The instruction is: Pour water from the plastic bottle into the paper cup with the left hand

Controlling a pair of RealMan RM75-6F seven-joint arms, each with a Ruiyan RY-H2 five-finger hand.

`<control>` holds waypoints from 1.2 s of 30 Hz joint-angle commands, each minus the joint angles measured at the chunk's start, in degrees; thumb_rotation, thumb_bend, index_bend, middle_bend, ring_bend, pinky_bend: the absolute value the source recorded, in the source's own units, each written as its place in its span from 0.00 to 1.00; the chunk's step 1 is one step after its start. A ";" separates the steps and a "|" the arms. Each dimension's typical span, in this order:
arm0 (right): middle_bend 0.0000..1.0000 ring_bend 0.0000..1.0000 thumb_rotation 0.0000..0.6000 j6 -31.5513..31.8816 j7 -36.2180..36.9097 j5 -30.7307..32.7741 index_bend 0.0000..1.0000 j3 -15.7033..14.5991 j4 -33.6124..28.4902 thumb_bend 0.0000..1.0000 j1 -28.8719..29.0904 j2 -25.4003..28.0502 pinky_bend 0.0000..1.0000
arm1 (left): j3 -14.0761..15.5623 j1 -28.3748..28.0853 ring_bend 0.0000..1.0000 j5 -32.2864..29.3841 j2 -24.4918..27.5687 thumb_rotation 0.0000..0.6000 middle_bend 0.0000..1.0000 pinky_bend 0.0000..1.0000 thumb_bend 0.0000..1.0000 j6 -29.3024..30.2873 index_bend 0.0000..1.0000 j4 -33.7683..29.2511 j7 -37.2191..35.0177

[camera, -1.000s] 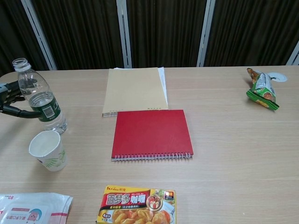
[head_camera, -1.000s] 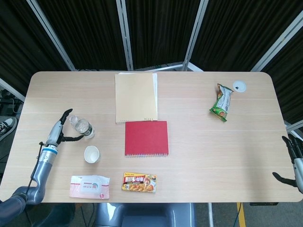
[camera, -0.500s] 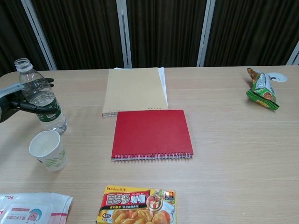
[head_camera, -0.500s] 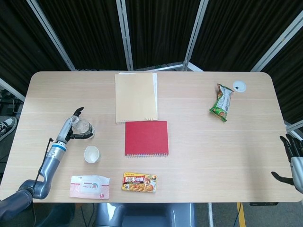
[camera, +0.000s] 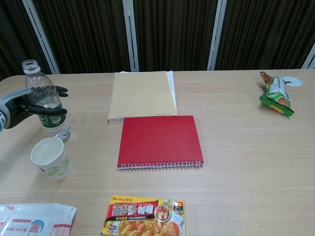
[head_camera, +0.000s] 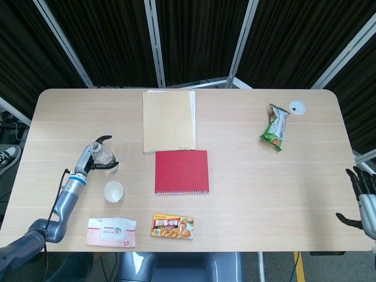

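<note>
A clear plastic bottle (head_camera: 106, 158) (camera: 55, 126) with a green label stands upright and uncapped near the table's left side. My left hand (head_camera: 93, 155) (camera: 19, 104) wraps its middle: the thumb lies across the front and the fingers curl round the back. The white paper cup (head_camera: 114, 191) (camera: 49, 157) stands just in front of the bottle, open side up. My right hand (head_camera: 362, 197) hangs off the table's right edge with fingers spread, holding nothing.
A red spiral notebook (head_camera: 181, 171) lies mid-table with a beige pad (head_camera: 168, 120) behind it. A curry box (head_camera: 173, 226) and a wipes pack (head_camera: 111, 231) sit at the front edge. A green snack bag (head_camera: 275, 127) lies far right.
My left hand has moved right from beside the bottle and closed around it. The bottle's neck has shifted slightly right. The right hand has barely moved.
</note>
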 commanded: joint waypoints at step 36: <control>0.00 0.00 1.00 1.50 -1.11 -1.11 0.00 -0.70 -1.39 0.00 -0.78 0.31 0.00 | 7.82 -2.26 0.36 6.13 21.57 1.00 0.50 0.37 0.62 -3.42 0.56 -15.10 21.26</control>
